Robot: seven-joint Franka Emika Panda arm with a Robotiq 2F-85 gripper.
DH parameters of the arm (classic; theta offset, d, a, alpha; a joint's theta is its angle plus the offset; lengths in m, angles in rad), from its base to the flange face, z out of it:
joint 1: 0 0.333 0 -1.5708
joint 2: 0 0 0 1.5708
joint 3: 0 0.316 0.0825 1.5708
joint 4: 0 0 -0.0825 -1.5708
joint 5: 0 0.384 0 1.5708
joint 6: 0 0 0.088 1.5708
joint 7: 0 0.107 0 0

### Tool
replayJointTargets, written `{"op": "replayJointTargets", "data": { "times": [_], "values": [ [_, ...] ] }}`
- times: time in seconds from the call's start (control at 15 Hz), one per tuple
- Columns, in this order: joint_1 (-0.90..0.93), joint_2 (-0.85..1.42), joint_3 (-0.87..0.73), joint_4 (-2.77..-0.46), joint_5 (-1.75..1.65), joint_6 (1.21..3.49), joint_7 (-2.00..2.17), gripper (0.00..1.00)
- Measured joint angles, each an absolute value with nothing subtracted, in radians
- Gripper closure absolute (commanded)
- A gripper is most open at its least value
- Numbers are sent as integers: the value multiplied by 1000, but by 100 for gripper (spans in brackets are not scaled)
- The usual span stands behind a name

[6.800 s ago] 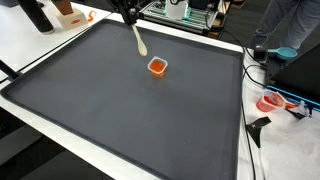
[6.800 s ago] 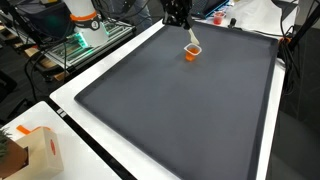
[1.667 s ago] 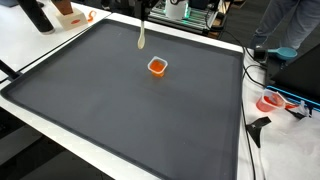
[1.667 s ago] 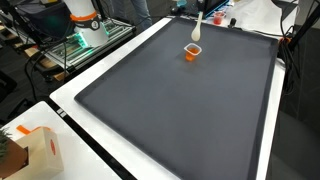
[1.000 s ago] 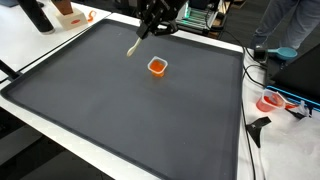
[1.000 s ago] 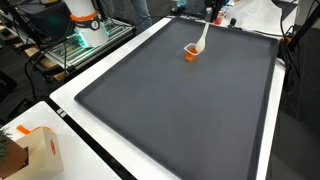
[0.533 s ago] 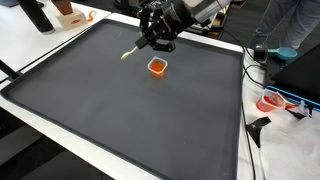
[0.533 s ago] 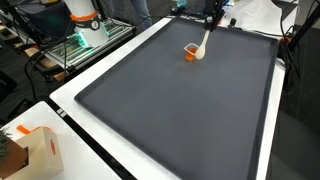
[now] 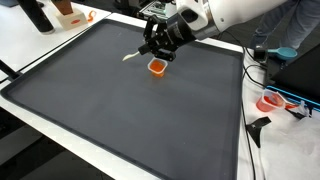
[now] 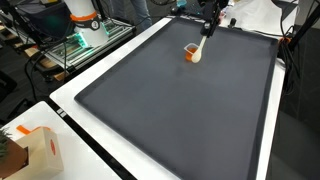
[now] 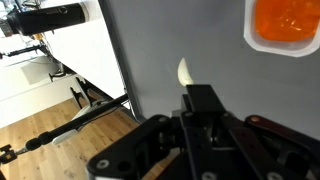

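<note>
Setting: Dark grey mat (image 9: 120, 110) covers most of a white table (image 9: 40, 138); in both exterior views it fills the frame, with cluttered benches along the upper edge.
Spoon look: a slim, pale cream spoon (image 9: 130, 56), plain and without markings, with one end broader than the shaft.
Spoon place: upper middle of the frame in an exterior view, sticking out to the lower left of the gripper (image 9: 155, 46); in an exterior view from the opposite side it hangs downward in the upper right, its broad end (image 10: 199, 50) just beside the orange cup (image 10: 189, 52).
Gripper: clenched on the spoon, black fingers (image 11: 203, 103) pressed together on the shaft; the white arm comes in from the upper right of the frame.
Cup: small, orange, squarish with rounded corners, standing on the mat just below the gripper (image 9: 157, 66); the wrist view shows it in the upper right corner (image 11: 285, 22).
Surroundings: a cream box (image 10: 30, 152) sits in the lower left corner of an exterior view, well apart from the cup.
Hidden: in the wrist view only the rounded pale tip of the spoon (image 11: 184, 72) shows above the fingers; the rest lies behind the gripper body.
Cut off: the cup is clipped by the top and right edges of the wrist view.
Hard to tell: whether the spoon touches the cup or the mat; what the orange substance in the cup is.
</note>
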State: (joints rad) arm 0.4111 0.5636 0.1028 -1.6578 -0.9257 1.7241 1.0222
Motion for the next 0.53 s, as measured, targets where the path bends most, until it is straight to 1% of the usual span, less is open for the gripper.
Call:
{"op": "replayJointTargets", "data": {
  "times": [0.53],
  "values": [
    [411,605,107,-1632,-926,1719,937,97]
  ]
}}
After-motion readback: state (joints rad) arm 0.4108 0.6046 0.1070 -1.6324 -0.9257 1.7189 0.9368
